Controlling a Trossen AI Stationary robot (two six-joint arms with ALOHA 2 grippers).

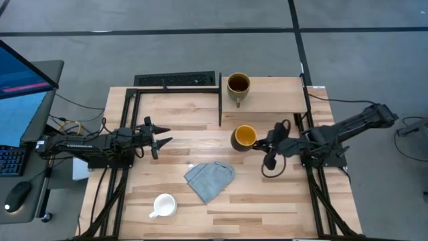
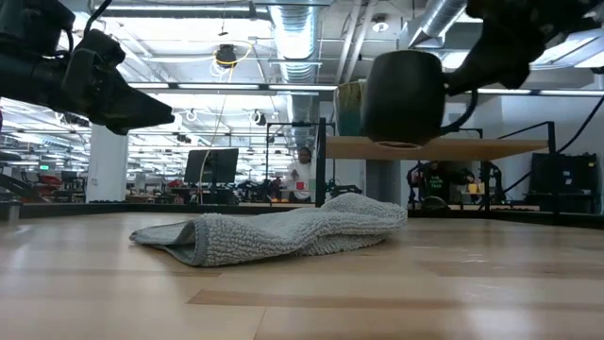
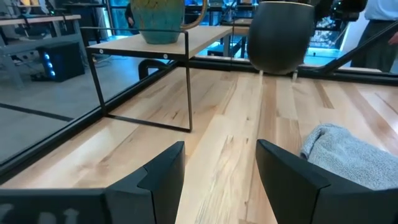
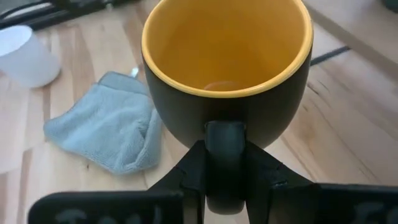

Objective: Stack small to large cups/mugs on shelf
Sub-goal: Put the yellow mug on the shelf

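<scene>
The right hand (image 4: 225, 174) is closed on the handle of the dark mug (image 1: 243, 137), one finger on each side of it, and holds that mug upright with its yellow-orange interior facing up. In the low view the dark mug (image 2: 404, 97) hangs clear of the worktop (image 1: 174, 120), its base about level with the board of the shelf (image 1: 274, 94). In the high view it lies just off the shelf's 6 o'clock edge, near worktop centre. The olive-tan mug (image 1: 238, 86) stands upright on the shelf, toward the 9 o'clock end of the board, close to the black metal upright. The white mug (image 1: 163, 205) rests on the worktop at about 7 o'clock from centre, well apart from the other two. The grey-blue cloth (image 1: 209, 179) lies crumpled on the worktop between the white mug and the dark mug, at 6 o'clock from the latter. The left hand (image 1: 160, 135) is at 9 o'clock over the worktop, its fingers (image 3: 161, 171) about half open and holding nothing, pointing toward the shelf.
</scene>
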